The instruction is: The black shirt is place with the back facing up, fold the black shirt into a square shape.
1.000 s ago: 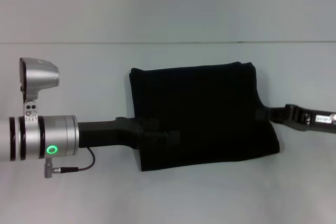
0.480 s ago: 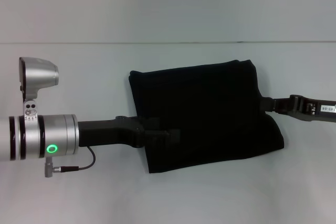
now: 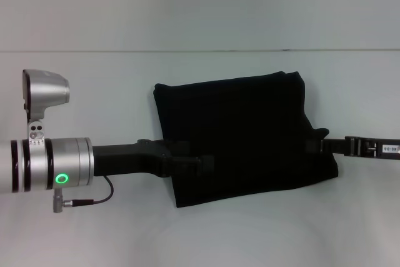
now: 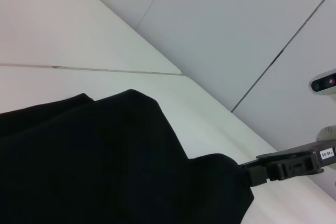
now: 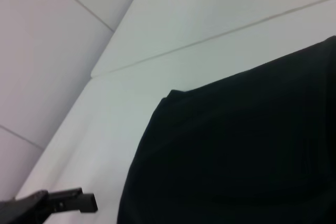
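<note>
The black shirt (image 3: pixel 244 129) lies folded into a rough rectangle on the white table (image 3: pixel 94 92). Its lower edge slants toward the right. My left gripper (image 3: pixel 201 162) reaches in from the left and shows over the shirt's lower left part. In the right wrist view the left gripper (image 5: pixel 89 203) stands just off the shirt's (image 5: pixel 252 145) edge. My right gripper (image 3: pixel 312 146) comes in level from the right and is opening at the shirt's right edge. There, in the left wrist view, the cloth (image 4: pixel 105 166) bulges up to the right gripper (image 4: pixel 247 174).
The pale table runs to another pale table behind the shirt. A thin seam (image 3: pixel 94 51) marks the table's far edge. My left arm's silver wrist (image 3: pixel 50 164) and its cable (image 3: pixel 94 199) sit over the left side of the table.
The right gripper has dropped from a tilted pose to level and drawn slightly rightward. The shirt's lower edge has slid to the right. The left arm has stayed put.
</note>
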Available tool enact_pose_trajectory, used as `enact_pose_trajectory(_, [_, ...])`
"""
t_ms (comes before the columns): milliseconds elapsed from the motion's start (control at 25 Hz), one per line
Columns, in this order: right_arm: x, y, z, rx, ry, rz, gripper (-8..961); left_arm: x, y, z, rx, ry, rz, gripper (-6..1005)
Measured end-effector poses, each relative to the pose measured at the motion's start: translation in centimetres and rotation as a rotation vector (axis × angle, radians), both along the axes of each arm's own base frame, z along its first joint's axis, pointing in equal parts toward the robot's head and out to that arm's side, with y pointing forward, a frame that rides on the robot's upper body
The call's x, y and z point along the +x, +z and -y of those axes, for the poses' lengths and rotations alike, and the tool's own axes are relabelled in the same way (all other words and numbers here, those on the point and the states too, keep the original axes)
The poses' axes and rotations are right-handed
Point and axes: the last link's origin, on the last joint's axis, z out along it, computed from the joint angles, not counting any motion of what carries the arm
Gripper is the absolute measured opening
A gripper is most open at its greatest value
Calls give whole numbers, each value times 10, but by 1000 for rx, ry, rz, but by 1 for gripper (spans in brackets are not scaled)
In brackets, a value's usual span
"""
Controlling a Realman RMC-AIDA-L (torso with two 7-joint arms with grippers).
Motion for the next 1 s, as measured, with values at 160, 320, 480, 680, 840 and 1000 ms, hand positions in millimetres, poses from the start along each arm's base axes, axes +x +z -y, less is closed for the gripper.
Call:
enact_pose_trajectory(160, [2,0,2,4,34,25,323,0,0,0,2,4,-2,948])
enact_pose_trajectory(320, [6,-1,3,-3,35,53,386,-1,-1,0,6,12,-4,948])
enact_pose_trajectory(480, [7,-2,4,-9,33,52,419,-2,-2,0,6,15,-3,948])
enact_pose_trajectory(680, [7,-2,7,-21,19,39,422,-2,-1,0,11,20,1,949])
enact_pose_trajectory(840, [10,1,12,-40,3,21,423,-2,-1,-1,14,22,2,949])
enact_pose_trajectory(1000, [17,4,17,-56,-33,24,423,-4,-1,-2,23,31,-5,949])
